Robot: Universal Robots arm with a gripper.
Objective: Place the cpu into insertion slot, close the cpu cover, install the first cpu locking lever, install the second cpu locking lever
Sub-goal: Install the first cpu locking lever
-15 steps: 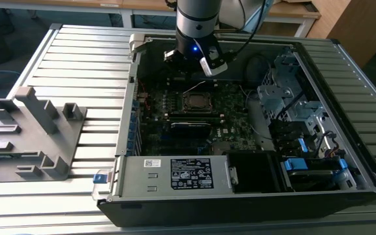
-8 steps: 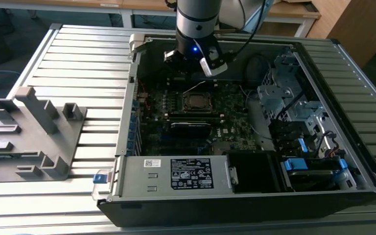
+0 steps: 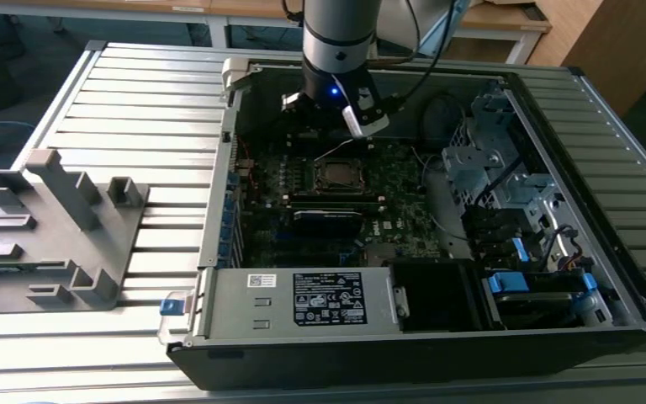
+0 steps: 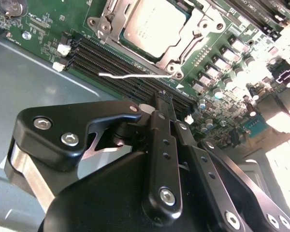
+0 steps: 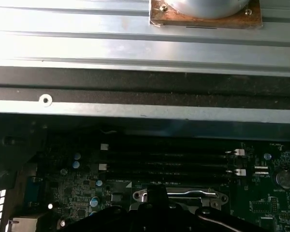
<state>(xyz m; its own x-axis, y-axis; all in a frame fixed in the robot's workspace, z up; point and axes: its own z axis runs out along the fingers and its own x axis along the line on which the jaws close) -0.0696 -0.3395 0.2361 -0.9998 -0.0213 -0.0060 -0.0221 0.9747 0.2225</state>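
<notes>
Finds the cpu (image 4: 152,24) already seated flat inside the insertion slot (image 3: 320,175), pale top up. Finds the cpu cover (image 4: 181,48) folded down over that slot too, framing the chip on all sides in the second wrist view. Reads the work, then, as past the first two steps and into the locking levers.

Spots one thin wire lever (image 4: 135,75) unlatched just beside the insertion slot, on its memory-slot side, raised clear of the board and, in the exterior view, slanting up over the slot's edge. Cannot tell whether to count it as first or second, nor make out the other lever's state across the insertion slot.

Places the gripper (image 4: 158,99) near the insertion slot on that same side, above the long black memory slots (image 4: 111,58), close to the free lever but apparently not touching it. Judges the jaws closed, tips pressed together with nothing between, going by the second wrist view.

Calls, most likely, for a blunt push rather than a grasp: bringing the closed tip onto the wire, pressing it down toward the board, then tucking it sideways to latch beside the insertion slot. Demands a light, steady line, given a springy wire apt to slip off a smooth tip and capacitors (image 4: 222,53) crowded near the slot.
</notes>
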